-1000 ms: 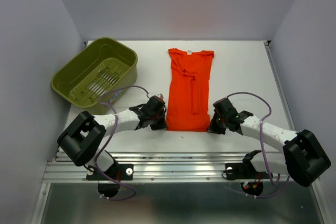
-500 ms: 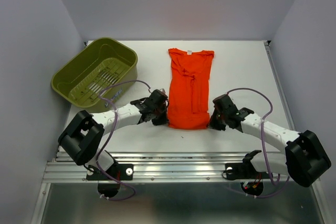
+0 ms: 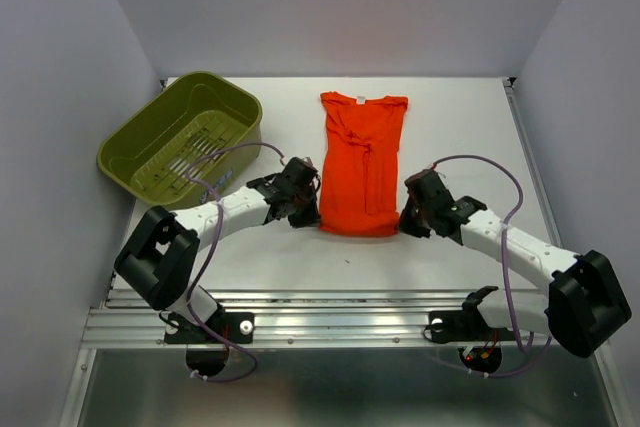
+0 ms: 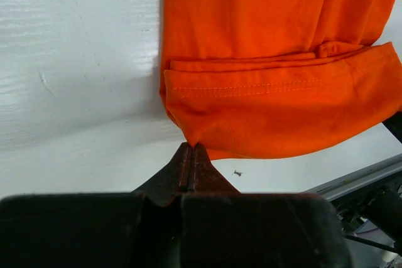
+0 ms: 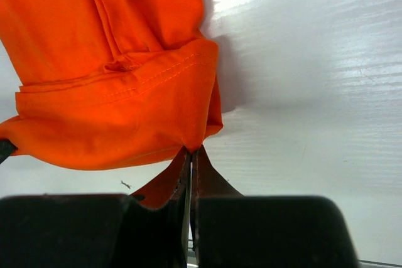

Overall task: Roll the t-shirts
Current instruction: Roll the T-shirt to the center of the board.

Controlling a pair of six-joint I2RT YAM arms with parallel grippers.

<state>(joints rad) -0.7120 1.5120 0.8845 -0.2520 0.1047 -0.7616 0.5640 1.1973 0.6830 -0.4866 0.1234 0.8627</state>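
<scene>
Now, far left: olive basket (image 3: 180, 147) sits at the back-left corner of the table (image 3: 460, 127), well apart from the work. Next along, left gripper (image 4: 191, 150) is pinched closed on the near-left hem corner of the orange t-shirt (image 3: 362, 162). The t-shirt lies as a long narrow strip mid-table, collar at the far end, hem toward the arms. Its near edge is lifted and turned over onto itself, so the first turn of the roll looks begun. On the other side, right gripper (image 5: 190, 150) is likewise clamped on the near-right hem corner.

Judgement: both corners should travel away from the bases low and at the same pace, so the fold lands square across the strip. A lead by one side would skew the roll into a cone. Make the turn tight, since soft cloth slackens readily. Release only once the folded edge sits flat.
</scene>
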